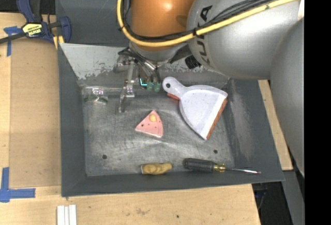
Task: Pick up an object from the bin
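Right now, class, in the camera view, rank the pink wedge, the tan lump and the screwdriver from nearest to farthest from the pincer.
1. Pink wedge, mid-bin, just below the pincer.
2. Tan lump, front edge.
3. Screwdriver, front right.

A broad, rounded silver-grey arm casing (248, 43) makes up most of the robot, its metal shell smooth with a soft sheen. Black block lettering (202, 32) runs along the shell, partly hidden. At the wrist sits a glossy orange dome-shaped cover (160, 4), unmarked and catching a pale highlight. A yellow cable (122, 9) loops round the dome's lower rim and runs along the grey shell, with a thinner black cable (258, 4) close beside it. Under the dome is the small bare-metal gripper (126, 95), a cluster of thin steel brackets with a tiny green-blue spot on it.
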`<state>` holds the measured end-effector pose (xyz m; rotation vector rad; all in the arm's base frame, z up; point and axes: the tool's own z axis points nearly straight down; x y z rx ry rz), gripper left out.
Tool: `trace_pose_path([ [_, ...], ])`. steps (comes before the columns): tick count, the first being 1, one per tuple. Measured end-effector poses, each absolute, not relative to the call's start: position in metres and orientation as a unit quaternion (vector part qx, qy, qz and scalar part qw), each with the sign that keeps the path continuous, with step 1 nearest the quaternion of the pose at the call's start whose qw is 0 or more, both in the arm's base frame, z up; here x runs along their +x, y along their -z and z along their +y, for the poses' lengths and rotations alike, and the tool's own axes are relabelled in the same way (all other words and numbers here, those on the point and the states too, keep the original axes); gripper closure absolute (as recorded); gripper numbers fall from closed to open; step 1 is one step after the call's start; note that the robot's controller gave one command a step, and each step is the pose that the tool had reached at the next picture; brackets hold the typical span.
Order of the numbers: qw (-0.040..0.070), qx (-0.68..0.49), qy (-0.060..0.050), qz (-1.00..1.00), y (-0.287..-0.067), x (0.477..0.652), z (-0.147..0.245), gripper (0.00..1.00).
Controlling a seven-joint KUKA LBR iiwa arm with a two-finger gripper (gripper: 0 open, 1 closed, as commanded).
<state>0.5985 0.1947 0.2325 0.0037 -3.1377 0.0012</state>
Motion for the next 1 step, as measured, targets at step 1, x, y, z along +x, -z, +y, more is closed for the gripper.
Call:
trace_pose_path([
  [1,-0.002,0.0,0.001,-1.0,-0.2367,0.6002,0.1944,0.0],
])
